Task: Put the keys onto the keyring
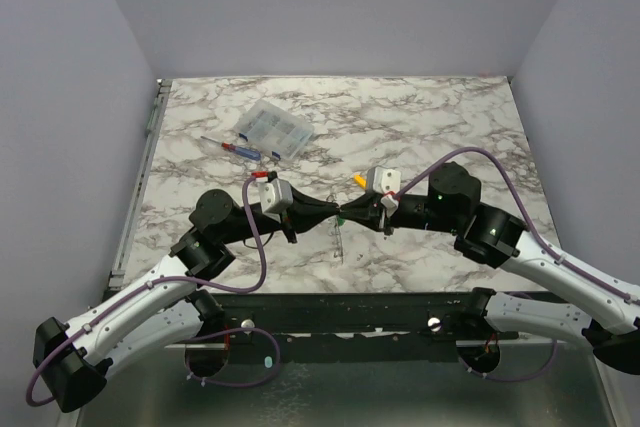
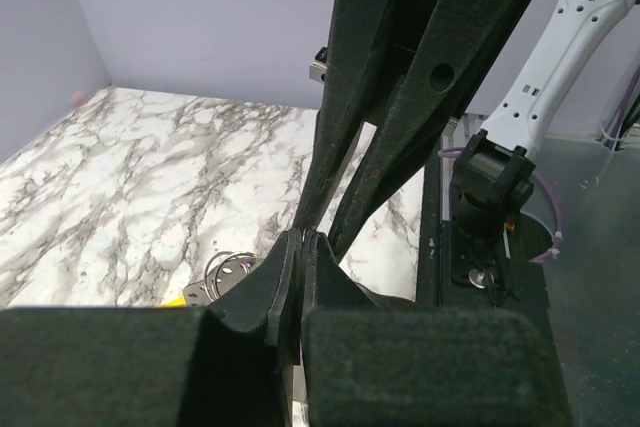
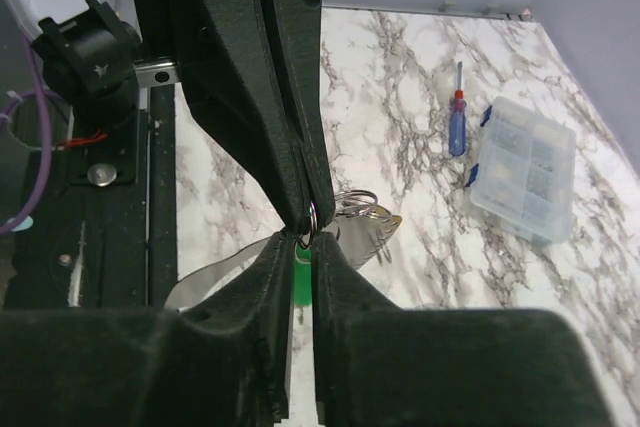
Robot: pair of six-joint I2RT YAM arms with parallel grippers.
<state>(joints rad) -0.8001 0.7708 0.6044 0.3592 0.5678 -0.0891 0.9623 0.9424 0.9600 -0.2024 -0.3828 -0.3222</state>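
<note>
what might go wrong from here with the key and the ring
1. The tiny green-headed key hangs just below the right jaws, which meet the left jaws tip to tip above the marble table; a small slip could drop it.
2. The pale grey flexible keyring band trails loose beside the jaws and may snag when the arms part.
3. The silver metal rings crowd the same spot and might tangle.

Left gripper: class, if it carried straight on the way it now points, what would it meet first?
The right gripper. The left gripper points straight at it, the two nearly tip to tip, with the green key hanging just below the tips. Whether the tips actually touch is unclear.
</note>
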